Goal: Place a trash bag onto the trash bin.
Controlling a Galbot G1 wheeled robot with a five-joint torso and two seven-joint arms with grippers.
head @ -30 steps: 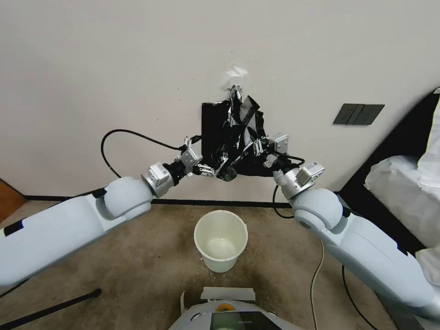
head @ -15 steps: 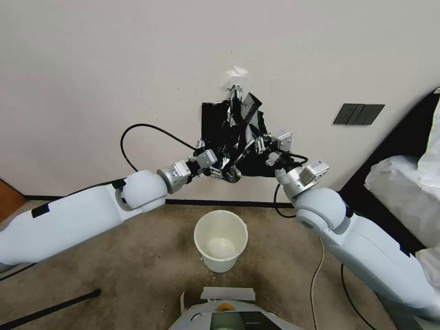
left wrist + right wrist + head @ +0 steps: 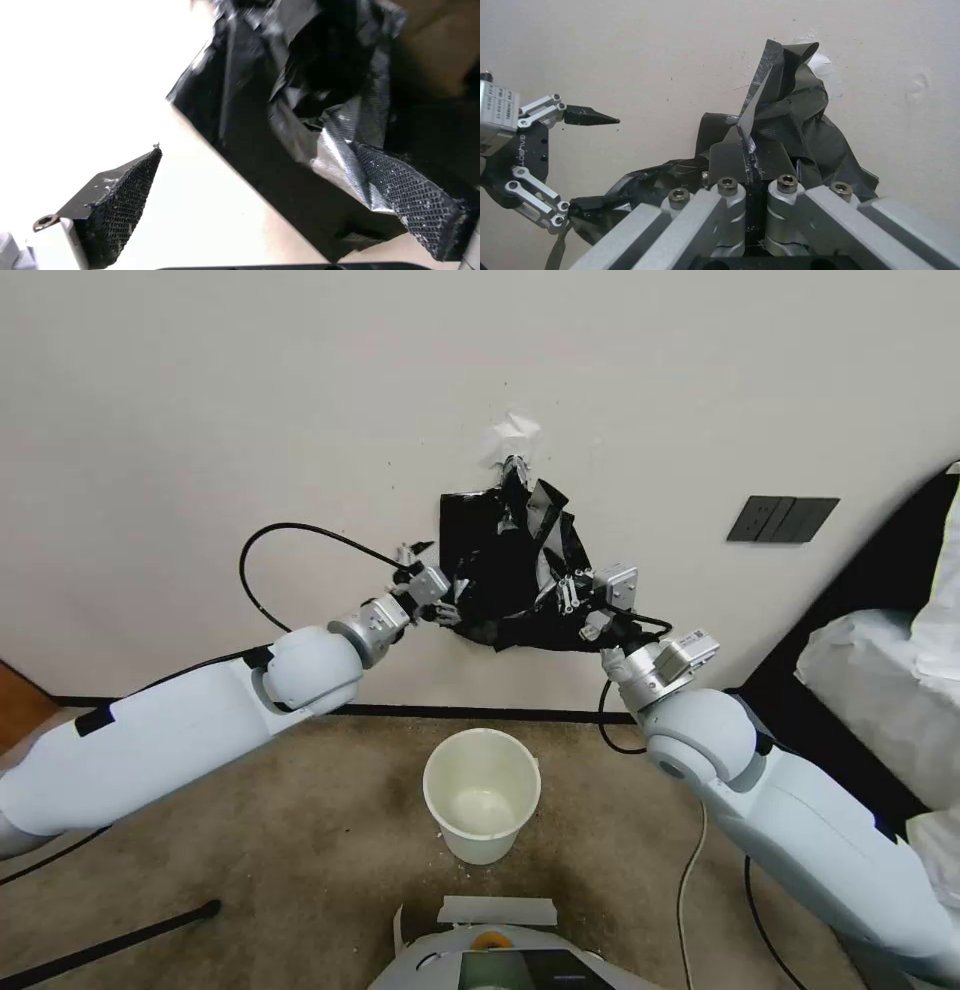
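We see right tool (image 3: 747,150) clamped on trash bag (image 3: 520,570), left tool (image 3: 280,210) wide open beside it. Risk: thin film tears if pulled from wall.

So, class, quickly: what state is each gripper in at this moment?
Left gripper: open, one finger against the trash bag, nothing clamped.
Right gripper: shut on the trash bag.
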